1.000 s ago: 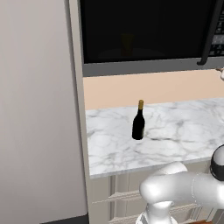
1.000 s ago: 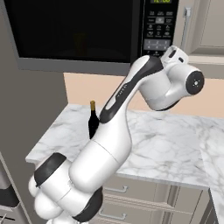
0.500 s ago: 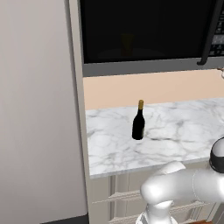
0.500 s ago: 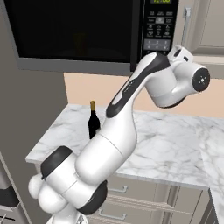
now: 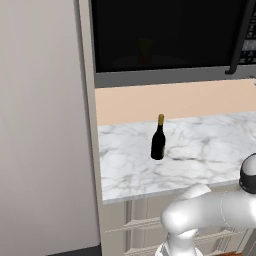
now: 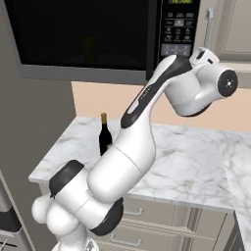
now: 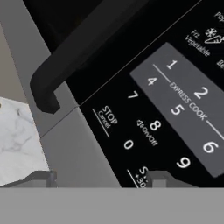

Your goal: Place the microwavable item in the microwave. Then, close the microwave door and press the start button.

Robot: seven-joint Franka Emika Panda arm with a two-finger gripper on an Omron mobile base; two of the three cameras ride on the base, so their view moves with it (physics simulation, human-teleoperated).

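Kitchen setting: marble counter (image 5: 200, 150) under a peach backsplash, with cabinet fronts below.

Item: the microwave (image 6: 98, 39), dark, mounted over the counter, its door (image 5: 160, 35) shut. Through the dark glass we make out a faint yellowish shape, the cup (image 5: 145, 50), so we judge the microwavable item is already inside.

Item: wine bottle (image 5: 158, 138), dark with a gold cap, upright on the counter, well below and apart from the fingers; it has no part in the job.

Item: the gripper (image 7: 103, 177), raised to the button panel (image 7: 175, 105). Its two tips (image 7: 41, 177) stand apart with nothing between them. One tip lies over the grey frame below the handle (image 7: 74, 52); the other sits just beside the partly hidden start key, past the 0 and 9. We judge this placement serves the final press.
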